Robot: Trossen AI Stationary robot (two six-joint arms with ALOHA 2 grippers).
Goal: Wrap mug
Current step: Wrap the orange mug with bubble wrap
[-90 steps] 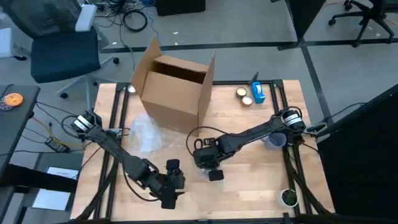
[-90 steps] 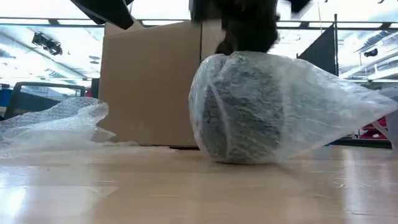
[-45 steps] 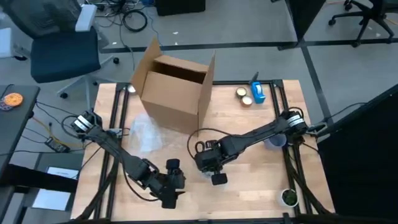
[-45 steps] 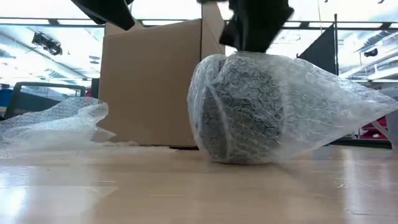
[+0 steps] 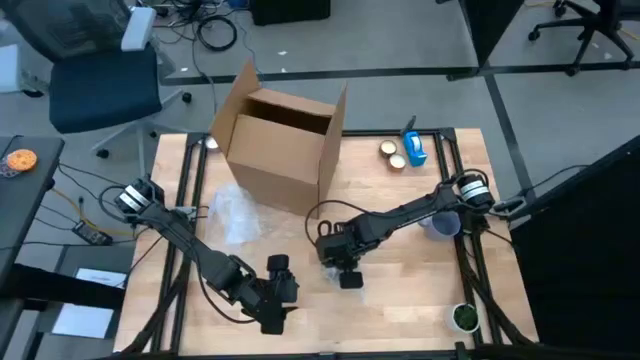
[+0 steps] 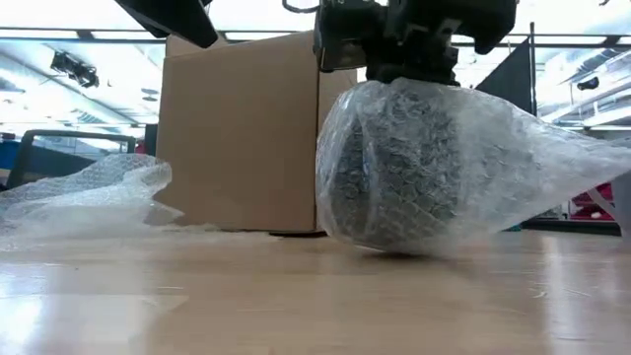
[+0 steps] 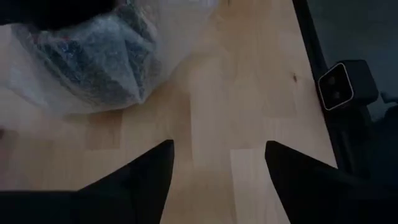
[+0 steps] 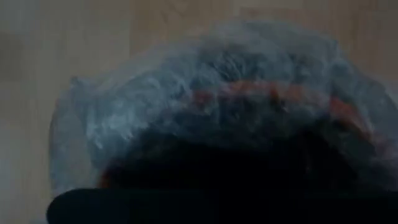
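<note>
The mug point(image 6: 399, 168) is a dark shape bundled in clear bubble wrap and lies on the table's middle; it also shows in the left wrist view point(image 7: 99, 62). The wrap's loose tail point(image 6: 562, 158) trails toward the table's right. My right gripper point(image 5: 340, 255) sits on top of the bundle point(image 8: 205, 106), shut on it. My left gripper point(image 7: 217, 168) waits open near the table's front edge point(image 5: 275, 295), short of the bundle, with nothing between its fingers. My right gripper comes down on the bundle's top point(image 6: 409, 87) from above and holds the wrap there. Its own body hides the place of contact, so which layers it has cannot be told. The bundle's underside point(image 6: 394, 248) rests on the table.
An open cardboard box point(image 5: 285, 140) stands at the back, just behind the bundle. A loose sheet of bubble wrap point(image 5: 235, 215) lies at the left. Tape rolls point(image 5: 393, 155), a blue cup point(image 5: 440, 225) and a small green thing point(image 5: 463, 317) sit along the right side.
My right gripper has sunk lower onto the bundle's top and gone a little toward the far edge. The wrapped mug has shifted slightly toward the table's right and turned a little beneath it; the tail stays spread out at the right.
</note>
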